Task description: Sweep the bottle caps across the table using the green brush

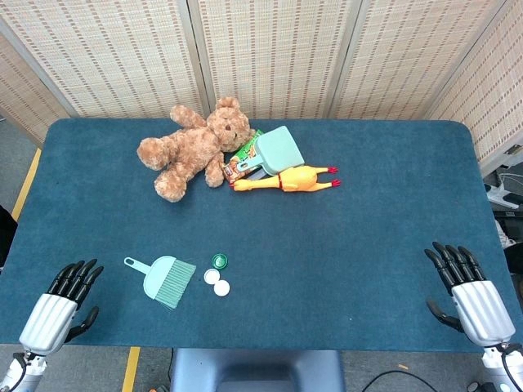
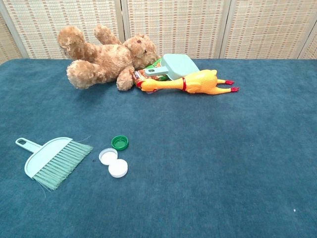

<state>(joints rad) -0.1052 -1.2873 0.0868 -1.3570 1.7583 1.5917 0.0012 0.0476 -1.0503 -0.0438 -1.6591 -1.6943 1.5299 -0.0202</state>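
step: pre-grasp | both hands spread, empty: left hand [image 1: 61,306], right hand [image 1: 470,290] | next: left hand takes green brush [image 1: 163,279] beside bottle caps [image 1: 217,276]

Cut off by the lower edge of the head view: wrist and arm behind the left hand [image 1: 59,306], and likewise behind the right hand [image 1: 472,292]; neither hand within the chest view. Well beyond both hands, at the far side of the table, partly hidden: snack packet [image 1: 243,160], covered by the teddy bear [image 1: 192,148], the green dustpan [image 1: 278,150] and the rubber chicken [image 1: 286,180], print too small to read. Nearer the left hand, just past the brush [image 1: 166,278]: inside of the green cap [image 1: 219,261] too small to make out.
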